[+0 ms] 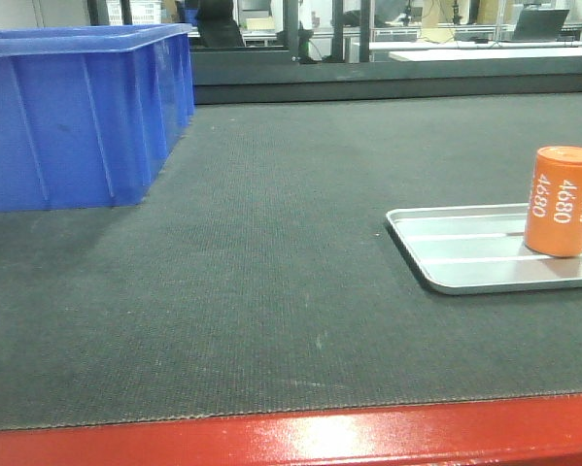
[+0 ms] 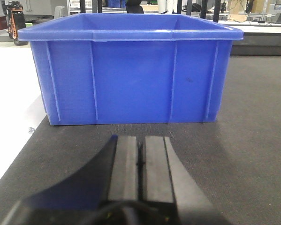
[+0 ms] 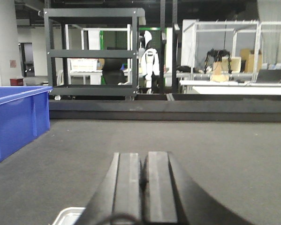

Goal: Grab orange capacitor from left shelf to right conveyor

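I saw the orange capacitor (image 1: pixel 562 201) standing up on a small silver tray (image 1: pixel 465 254) on the right conveyor (image 1: pixel 271 291). My left gripper (image 2: pixel 141 161) and right gripper (image 3: pixel 144 180) were both closed tight, holding nothing, near a blue bin (image 2: pixel 131 70).

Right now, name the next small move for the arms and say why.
Probably hold both arms back and grasp nothing. The small orange cylindrical capacitor stands upright on the flat silver metal tray, which lies on the dark grey textured conveyor belt, and the left gripper and right gripper are both shut and empty.
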Robot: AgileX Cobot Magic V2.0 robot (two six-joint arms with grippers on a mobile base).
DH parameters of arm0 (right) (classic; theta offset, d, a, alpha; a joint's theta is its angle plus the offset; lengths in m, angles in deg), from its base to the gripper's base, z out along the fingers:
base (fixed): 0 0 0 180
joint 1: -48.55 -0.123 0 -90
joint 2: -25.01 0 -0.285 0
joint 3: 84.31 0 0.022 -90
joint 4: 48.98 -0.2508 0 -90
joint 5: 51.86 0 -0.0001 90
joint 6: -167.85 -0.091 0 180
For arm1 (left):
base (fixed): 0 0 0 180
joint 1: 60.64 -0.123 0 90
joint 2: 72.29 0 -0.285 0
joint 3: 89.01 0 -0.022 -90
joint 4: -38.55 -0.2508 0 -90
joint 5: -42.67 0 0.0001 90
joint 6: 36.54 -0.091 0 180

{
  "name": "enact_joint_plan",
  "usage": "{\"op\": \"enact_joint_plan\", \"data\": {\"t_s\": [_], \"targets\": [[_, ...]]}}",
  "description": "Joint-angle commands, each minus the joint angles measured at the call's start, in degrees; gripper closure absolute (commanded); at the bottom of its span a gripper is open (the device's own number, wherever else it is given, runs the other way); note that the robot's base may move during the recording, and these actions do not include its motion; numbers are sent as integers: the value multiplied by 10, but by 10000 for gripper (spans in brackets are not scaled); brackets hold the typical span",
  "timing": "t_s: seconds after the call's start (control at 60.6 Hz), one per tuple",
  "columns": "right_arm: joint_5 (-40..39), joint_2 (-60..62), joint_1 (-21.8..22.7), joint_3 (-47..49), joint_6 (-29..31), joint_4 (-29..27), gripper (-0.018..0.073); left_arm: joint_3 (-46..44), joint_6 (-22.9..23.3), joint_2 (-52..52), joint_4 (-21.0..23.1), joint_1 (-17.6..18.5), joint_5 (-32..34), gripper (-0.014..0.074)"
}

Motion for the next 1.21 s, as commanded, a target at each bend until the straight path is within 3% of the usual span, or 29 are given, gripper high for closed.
{"op": "enact_joint_plan", "data": {"t_s": [0.0,0.182,0.462,1.189], "targets": [[-66,29,4,-17,-1,10,509,12,0,-5,1,0,51,722],[-61,38,5,-32,-48,10,509,12,0,-5,1,0,51,722],[-40,38,5,-32,-47,35,509,12,0,-5,1,0,51,722],[11,38,4,-32,-47,33,509,12,0,-5,1,0,51,722]]}}
